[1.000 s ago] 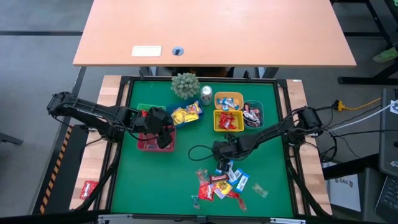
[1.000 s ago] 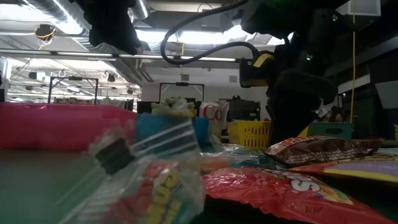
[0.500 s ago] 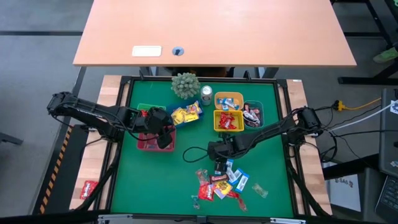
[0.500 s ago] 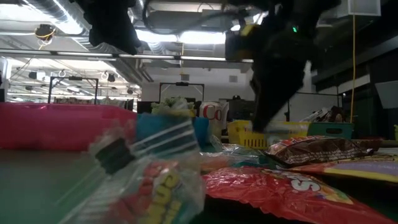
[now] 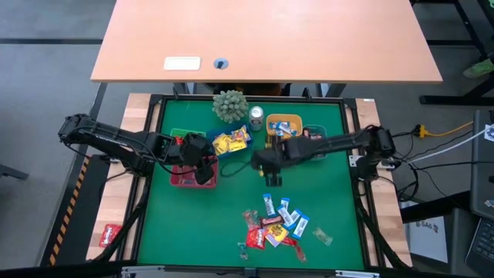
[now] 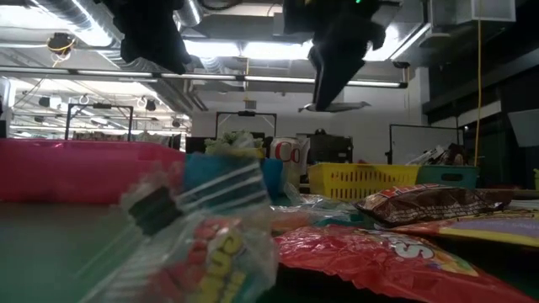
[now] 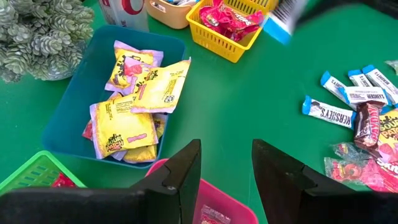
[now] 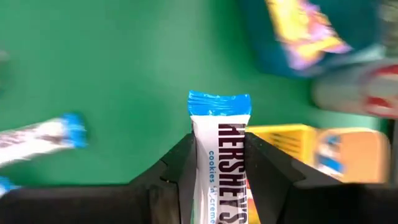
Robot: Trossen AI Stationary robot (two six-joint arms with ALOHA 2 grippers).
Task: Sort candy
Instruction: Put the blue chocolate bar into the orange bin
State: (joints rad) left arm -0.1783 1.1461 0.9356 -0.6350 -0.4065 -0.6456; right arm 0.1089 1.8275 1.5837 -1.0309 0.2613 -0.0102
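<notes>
- Right gripper [image 5: 272, 179] is up off the green mat [image 5: 208, 224], in the middle of the table, just in front of the yellow basket [image 5: 272, 157].
- Its fingers [image 8: 264, 165] are pinched on a blue-and-white Hershey's bar [image 8: 219, 162]; the wrapper's blue end sticks out past the fingertips.
- In the low view the bar [image 6: 335, 107] hangs in the air under the dark gripper, well clear of the mat.
- The loose candy pile [image 5: 276, 228] lies on the mat on the near side of the right gripper, apart from it: blue-and-white bars, red packs, a yellow pack, one dark brownish wrapper.
- One blue-and-white bar [image 5: 268, 205] lies nearest the gripper, at the pile's far edge.
- Left gripper [image 5: 205, 173] hovers over the pink bin [image 5: 179, 181], its fingers [image 7: 183, 171] parted with a clear gap and holding nothing.
- Ahead of the left gripper: blue bin [image 7: 68, 118] with yellow packs [image 7: 134, 102]; beside it a corner of a green basket [image 7: 28, 174].
- Beyond the blue bin: small plant [image 5: 230, 105] and a silver can [image 5: 256, 116].
- Past the yellow basket: an orange bin [image 5: 283, 123] and a teal bin [image 5: 317, 133], both with candy inside.
- One red pack [image 5: 109, 235] lies off the mat on the wooden rim at the left arm's side.
</notes>
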